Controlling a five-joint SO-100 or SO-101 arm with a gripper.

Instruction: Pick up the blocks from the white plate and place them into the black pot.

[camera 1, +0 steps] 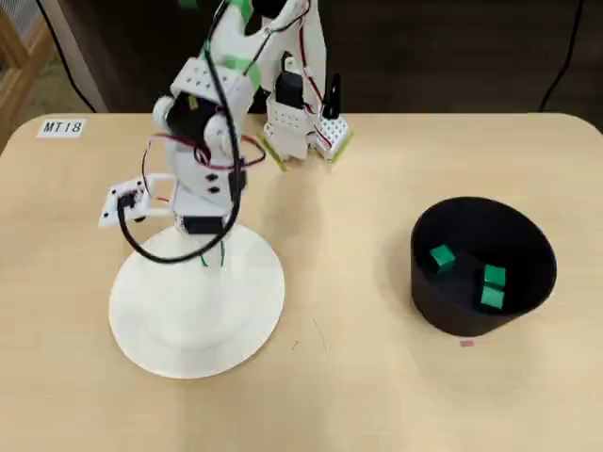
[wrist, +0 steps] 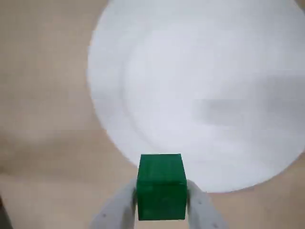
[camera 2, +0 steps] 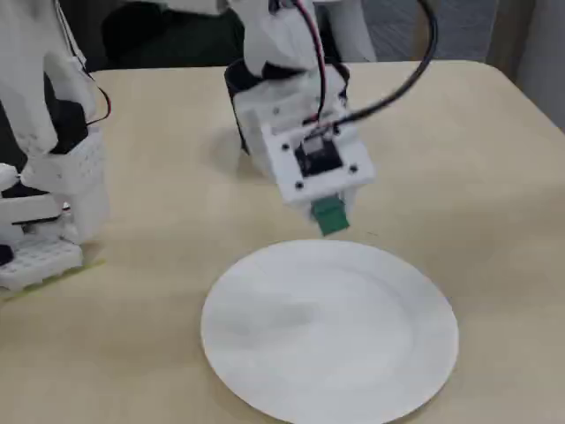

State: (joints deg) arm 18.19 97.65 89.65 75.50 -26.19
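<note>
A green block (wrist: pixel 161 183) sits between the white fingers of my gripper (wrist: pixel 161 195), which is shut on it. In the fixed view this block (camera 2: pixel 331 215) hangs just above the far rim of the white plate (camera 2: pixel 328 329). The plate (camera 1: pixel 198 311) lies at the left in the overhead view, its surface (wrist: pixel 205 95) bare, with my arm over its upper edge hiding the gripper there. At the right stands the black pot (camera 1: pixel 482 266) with three green blocks inside (camera 1: pixel 441 257) (camera 1: pixel 494 276) (camera 1: pixel 491 298). In the fixed view the pot (camera 2: pixel 235 97) is mostly hidden behind the arm.
The arm's base (camera 1: pixel 301 122) stands at the table's far edge, seen at the left in the fixed view (camera 2: pixel 53 177). A label reading MT18 (camera 1: pixel 62 126) lies at the far left corner. Bare tabletop (camera 1: pixel 349 282) separates plate and pot.
</note>
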